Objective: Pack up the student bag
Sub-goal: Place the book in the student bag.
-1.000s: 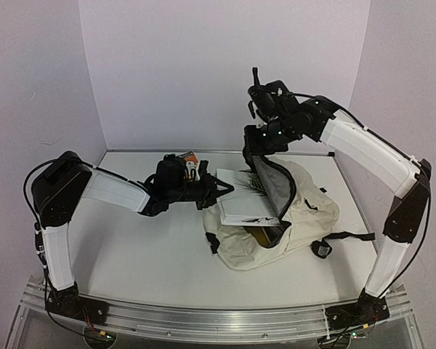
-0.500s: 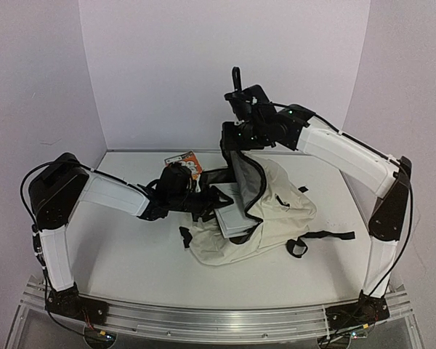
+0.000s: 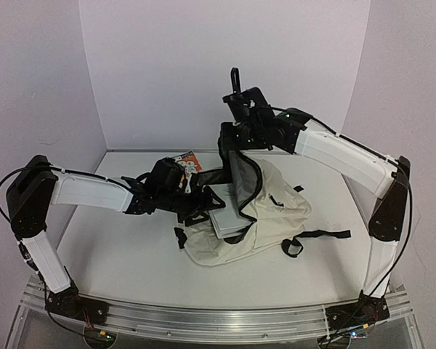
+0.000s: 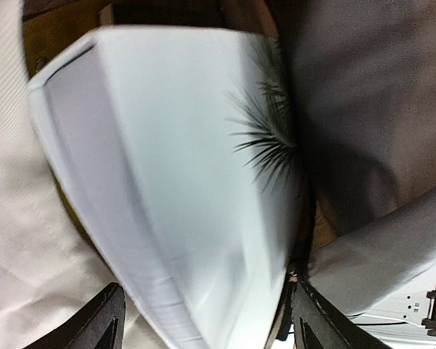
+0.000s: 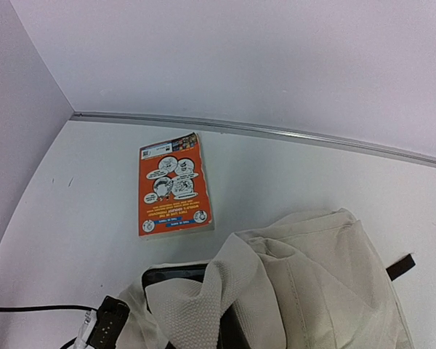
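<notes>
The cream student bag (image 3: 276,218) lies right of the table's centre, its mouth facing left. My right gripper (image 3: 231,149) is shut on the bag's upper rim and holds it up; its fingers are out of the right wrist view, where bag fabric (image 5: 312,291) shows. A white book (image 3: 224,214) with a palm-frond print sits partly inside the mouth. My left gripper (image 3: 198,202) is at the mouth, open, its fingers (image 4: 105,320) standing wide on either side of the book (image 4: 189,160) without squeezing it. Grey lining (image 4: 363,109) shows beside the book.
An orange comic-style booklet (image 3: 191,161) lies flat on the table near the back wall, also in the right wrist view as the booklet (image 5: 173,185). Black straps (image 3: 327,236) trail from the bag toward the right. Walls close in the table (image 3: 116,247) at left, back and right.
My left gripper has opened and let go of the white book, which now sits deeper in the bag. The right gripper has carried the bag's rim leftward, and the bag shifted left.
</notes>
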Robot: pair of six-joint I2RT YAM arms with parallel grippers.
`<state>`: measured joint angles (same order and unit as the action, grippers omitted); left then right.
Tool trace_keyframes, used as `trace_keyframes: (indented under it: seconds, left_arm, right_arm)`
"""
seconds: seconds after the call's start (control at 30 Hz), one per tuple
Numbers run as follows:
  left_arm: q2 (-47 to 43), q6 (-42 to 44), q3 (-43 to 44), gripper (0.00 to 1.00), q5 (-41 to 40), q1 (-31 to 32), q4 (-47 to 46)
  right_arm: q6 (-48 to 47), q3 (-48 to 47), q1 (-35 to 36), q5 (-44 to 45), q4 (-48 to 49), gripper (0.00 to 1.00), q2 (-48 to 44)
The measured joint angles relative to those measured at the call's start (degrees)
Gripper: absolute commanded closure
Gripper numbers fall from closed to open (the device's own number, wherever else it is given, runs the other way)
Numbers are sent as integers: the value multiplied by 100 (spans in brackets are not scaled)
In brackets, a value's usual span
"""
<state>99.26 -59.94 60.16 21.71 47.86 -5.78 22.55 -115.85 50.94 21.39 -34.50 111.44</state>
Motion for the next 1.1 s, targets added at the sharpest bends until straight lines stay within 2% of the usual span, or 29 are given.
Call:
trace_keyframes:
  seconds: [0.1, 0.2, 0.23, 0.4, 0.6, 0.77, 1.1]
  left_arm:
    - [0, 24, 0, 22, 0, 7, 236]
    - [-2, 114, 0, 28, -92, 35, 564]
    - [-4, 125, 0, 34, -105, 42, 601]
    - [-74, 271, 2, 50, -243, 160, 778]
    - [-59, 323, 92, 62, -116, 247, 787]
    - [140, 343, 369, 66, 83, 245, 826]
    - [791, 295, 914, 66, 588, 247, 560]
  right_arm:
    - [-15, 20, 0, 24, 37, 100, 0]
    - [-22, 44, 0, 28, 70, 100, 0]
    - [-22, 48, 0, 26, 72, 100, 0]
    - [-22, 81, 7, 20, 83, 100, 0]
    - [-22, 81, 22, 7, 90, 100, 0]
    - [-22, 81, 22, -2, 107, 100, 0]
    - [-17, 81, 11, -68, 76, 100, 0]
